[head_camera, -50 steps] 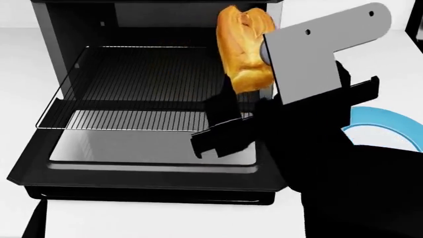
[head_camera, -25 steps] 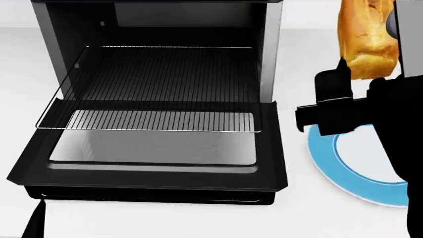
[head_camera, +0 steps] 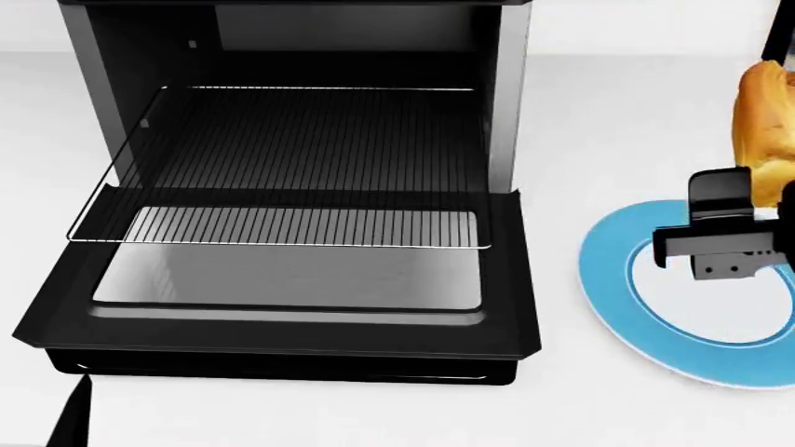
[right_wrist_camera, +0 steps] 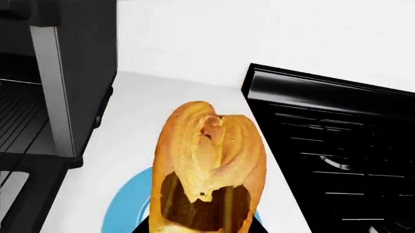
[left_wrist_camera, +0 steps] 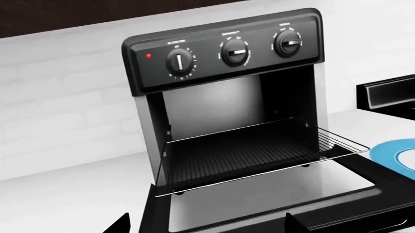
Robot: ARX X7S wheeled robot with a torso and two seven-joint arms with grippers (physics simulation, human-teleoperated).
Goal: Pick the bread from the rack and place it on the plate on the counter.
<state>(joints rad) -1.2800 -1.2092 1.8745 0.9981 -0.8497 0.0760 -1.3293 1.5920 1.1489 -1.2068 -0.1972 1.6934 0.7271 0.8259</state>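
Carried clear of the oven mouth and across to the robot's right over the past second, the bread now hangs at the right edge of the head view, lower than half a second ago and over the plate. Item: small golden loaf, split browned top, held on end by the right gripper, whose black fingers show below it; the right wrist view shows the loaf close before the lens with the blue rim underneath, so the grip reads as clamped on the bread, though the contact points themselves are hidden. Plate: round, sky-blue rim, white centre, bare, lying on the white counter to the right of the oven. Rack: silver wire, pulled out over the lowered glass door, nothing on it. Toaster oven: black, three knobs, cavity open. Black cooktop lies beside the plate on the far side from the oven. Left gripper: only dark tips at the edge of the left wrist view, state not determinable. Status, as judged: pick done, transfer nearly done; remaining is to bring the loaf toward the plate's centre, lower it and let go.
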